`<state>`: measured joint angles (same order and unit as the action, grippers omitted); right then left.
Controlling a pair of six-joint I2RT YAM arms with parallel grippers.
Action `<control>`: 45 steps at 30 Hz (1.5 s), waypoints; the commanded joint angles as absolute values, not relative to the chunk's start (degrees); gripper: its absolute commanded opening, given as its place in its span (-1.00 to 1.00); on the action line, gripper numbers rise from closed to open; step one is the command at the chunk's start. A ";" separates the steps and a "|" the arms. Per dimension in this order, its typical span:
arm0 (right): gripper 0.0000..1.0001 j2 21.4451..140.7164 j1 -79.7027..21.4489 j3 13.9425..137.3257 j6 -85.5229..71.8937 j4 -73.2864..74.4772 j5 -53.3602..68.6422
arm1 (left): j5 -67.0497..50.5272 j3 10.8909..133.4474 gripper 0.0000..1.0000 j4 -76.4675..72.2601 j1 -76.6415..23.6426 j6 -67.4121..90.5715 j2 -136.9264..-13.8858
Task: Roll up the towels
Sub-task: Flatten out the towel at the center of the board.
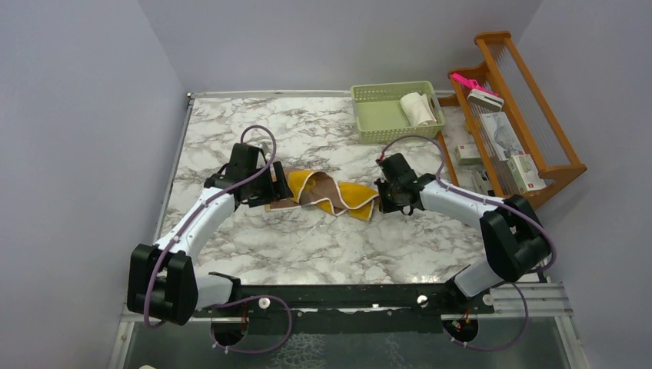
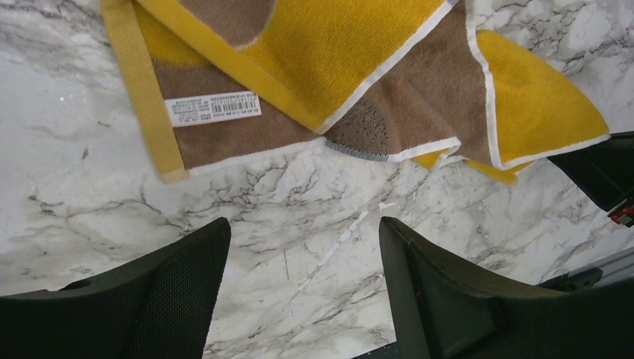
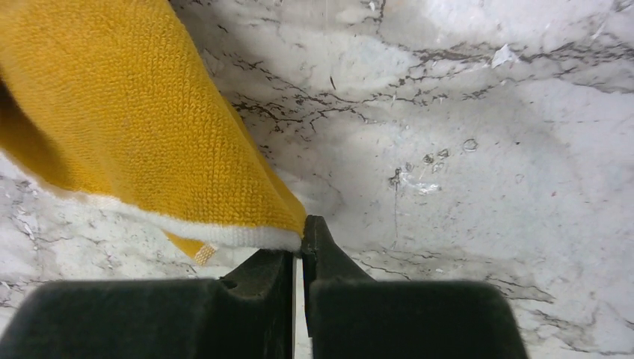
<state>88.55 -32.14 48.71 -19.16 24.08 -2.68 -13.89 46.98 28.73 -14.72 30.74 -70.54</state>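
Right hand (image 3: pixel 303 233): shut tight, pinching the white-trimmed corner of the yellow towel (image 3: pixel 112 112).
Left hand (image 2: pixel 303 250): wide open and empty; the towel's labelled edge lies just ahead of its fingers on the bench (image 2: pixel 299 202).
Handling: likely light, soft and floppy; best pinched at corners or the hem.
White towel (image 1: pixel 417 108): in the basket (image 1: pixel 377 119), well beyond the right hand.

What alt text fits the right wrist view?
The right end effector, fingers closed, pinches the white-trimmed corner of the mustard-yellow towel, which fills the upper left of the view. Beneath is a grey-veined white marble table.
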 commanded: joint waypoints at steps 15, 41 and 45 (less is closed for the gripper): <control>-0.99 82.32 -31.90 53.12 -16.11 27.15 -6.75 | -13.70 51.01 0.42 16.31 -17.97 28.67 -88.18; -0.99 81.49 -31.90 53.24 -14.23 27.43 -6.35 | -1.23 56.65 -0.53 17.87 -17.89 28.83 -95.47; -0.99 81.00 -31.90 53.11 -13.75 27.72 -6.32 | 0.33 57.84 -1.00 17.65 -17.76 28.29 -94.69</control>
<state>82.87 -32.14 52.51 -14.70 27.03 -5.52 -3.57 55.40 17.50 -18.17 29.28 -95.72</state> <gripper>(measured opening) 0.023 0.091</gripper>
